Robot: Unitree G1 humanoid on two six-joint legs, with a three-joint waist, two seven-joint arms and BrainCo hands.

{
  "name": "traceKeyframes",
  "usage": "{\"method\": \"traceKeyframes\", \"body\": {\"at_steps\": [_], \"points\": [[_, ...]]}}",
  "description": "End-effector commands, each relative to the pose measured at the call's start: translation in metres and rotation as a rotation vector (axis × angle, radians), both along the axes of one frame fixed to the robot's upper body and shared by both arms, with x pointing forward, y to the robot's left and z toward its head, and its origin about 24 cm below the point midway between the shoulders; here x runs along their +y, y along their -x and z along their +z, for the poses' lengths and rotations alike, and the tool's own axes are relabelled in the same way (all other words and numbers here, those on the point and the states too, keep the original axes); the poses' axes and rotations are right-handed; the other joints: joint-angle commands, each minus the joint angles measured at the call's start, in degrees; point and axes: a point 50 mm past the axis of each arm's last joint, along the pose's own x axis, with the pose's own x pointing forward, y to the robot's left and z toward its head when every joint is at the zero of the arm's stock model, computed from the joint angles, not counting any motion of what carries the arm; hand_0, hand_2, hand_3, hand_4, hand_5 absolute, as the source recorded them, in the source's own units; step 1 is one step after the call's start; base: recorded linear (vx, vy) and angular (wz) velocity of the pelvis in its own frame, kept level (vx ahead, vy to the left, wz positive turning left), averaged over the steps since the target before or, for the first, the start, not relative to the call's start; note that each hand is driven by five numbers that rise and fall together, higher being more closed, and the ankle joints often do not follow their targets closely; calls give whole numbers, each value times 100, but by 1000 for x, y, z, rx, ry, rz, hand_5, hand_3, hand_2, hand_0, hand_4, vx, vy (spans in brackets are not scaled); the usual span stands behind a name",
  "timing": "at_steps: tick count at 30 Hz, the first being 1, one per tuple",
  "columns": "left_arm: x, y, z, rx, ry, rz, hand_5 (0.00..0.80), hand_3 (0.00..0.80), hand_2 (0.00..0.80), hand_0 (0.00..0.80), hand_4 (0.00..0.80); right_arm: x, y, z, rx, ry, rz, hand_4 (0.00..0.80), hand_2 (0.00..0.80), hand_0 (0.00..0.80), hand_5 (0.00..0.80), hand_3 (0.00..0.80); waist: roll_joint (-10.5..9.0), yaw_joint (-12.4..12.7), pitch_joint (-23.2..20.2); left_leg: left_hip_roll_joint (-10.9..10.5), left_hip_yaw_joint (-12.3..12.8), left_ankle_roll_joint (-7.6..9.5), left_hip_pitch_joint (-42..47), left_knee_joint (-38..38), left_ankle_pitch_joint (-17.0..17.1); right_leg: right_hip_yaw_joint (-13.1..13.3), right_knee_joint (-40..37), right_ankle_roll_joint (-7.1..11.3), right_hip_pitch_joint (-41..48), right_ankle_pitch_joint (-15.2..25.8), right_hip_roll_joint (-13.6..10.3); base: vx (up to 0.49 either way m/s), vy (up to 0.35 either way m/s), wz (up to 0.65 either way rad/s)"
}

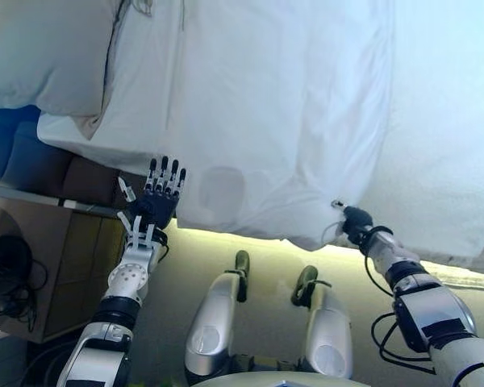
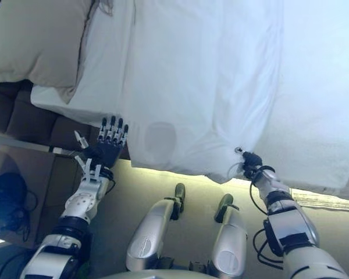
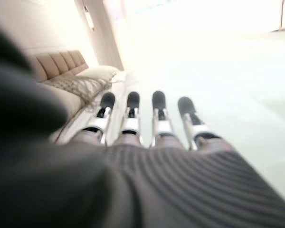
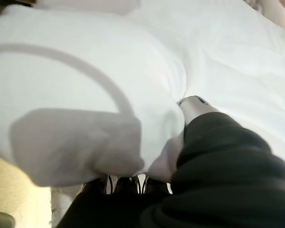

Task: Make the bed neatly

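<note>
A white duvet [image 1: 290, 113] covers the bed and hangs over its near edge. My right hand [image 1: 354, 221] is at that hanging edge with its fingers curled into a fold of the duvet [image 4: 109, 147]; the cloth bunches over them in the right wrist view. My left hand [image 1: 158, 196] is open with straight fingers [image 3: 133, 109], held flat at the duvet's near left edge beside the mattress corner. A white pillow [image 1: 48, 52] lies at the head of the bed, far left.
A padded brown headboard shows at the head of the bed at left. A wooden nightstand [image 1: 40, 258] with a dark object on it stands at lower left. Beige floor [image 1: 258, 250] runs along the bed's near side.
</note>
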Motion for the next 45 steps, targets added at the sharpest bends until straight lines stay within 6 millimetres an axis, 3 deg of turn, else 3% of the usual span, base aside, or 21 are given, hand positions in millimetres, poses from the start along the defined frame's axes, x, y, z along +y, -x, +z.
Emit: {"method": "traceKeyframes", "body": {"at_steps": [1,4,11,22,30,37,38,40,45], "points": [[-6,-2,5,-68,-1,3,0,0,0,0,0,26,17,-28,116,0,146,800,800,800,800,800,65,16,-242,-77,90,-53,53,164,-285,-15,-657,278,432,611,-326,58,75,-1],[-11,-1,1,-65,3,0,0,0,0,0,0,40,26,-40,182,8,189,800,800,800,800,800,94,4,-287,-118,86,-46,132,123,-299,-11,-724,282,529,613,-363,51,83,0],[-18,3,-7,-58,32,5,0,0,0,0,0,41,49,-64,338,94,222,800,800,800,800,800,230,-44,-316,-199,108,-37,194,96,-299,37,-779,279,598,610,-433,20,93,1],[-24,7,-10,-46,73,21,0,0,0,0,0,-3,90,-88,605,402,130,800,800,800,800,800,353,-139,-216,-208,157,-47,234,-44,-208,100,-905,286,600,666,-436,-22,45,1],[-12,8,-6,-47,59,57,0,0,0,0,0,-38,118,-93,658,463,53,800,800,800,800,800,243,-197,-164,-132,195,-36,248,-86,-192,108,-964,300,607,717,-362,-5,-11,0],[-3,3,9,-64,31,69,0,0,0,0,0,-46,124,-93,669,527,15,800,800,800,800,800,114,-180,-112,-77,179,-8,212,-105,-181,113,-1025,319,597,777,-271,-21,-64,-1],[-3,3,11,-65,28,68,0,0,0,0,0,-47,122,-92,672,549,5,722,722,722,722,722,102,-170,-109,-77,167,-4,212,-105,-181,109,-1035,318,606,784,-261,-21,-67,1],[-4,1,14,-67,22,67,0,0,0,0,0,-47,119,-91,686,578,-24,0,0,0,0,0,84,-156,-105,-68,149,-3,217,-102,-184,100,-1061,317,641,788,-241,-13,-47,2],[-5,-1,16,-64,13,65,0,0,0,0,0,-39,119,-93,708,555,-18,0,0,0,0,0,33,-114,-175,-58,118,2,299,-144,-201,58,-1183,311,785,816,-211,-6,-38,0]]}}
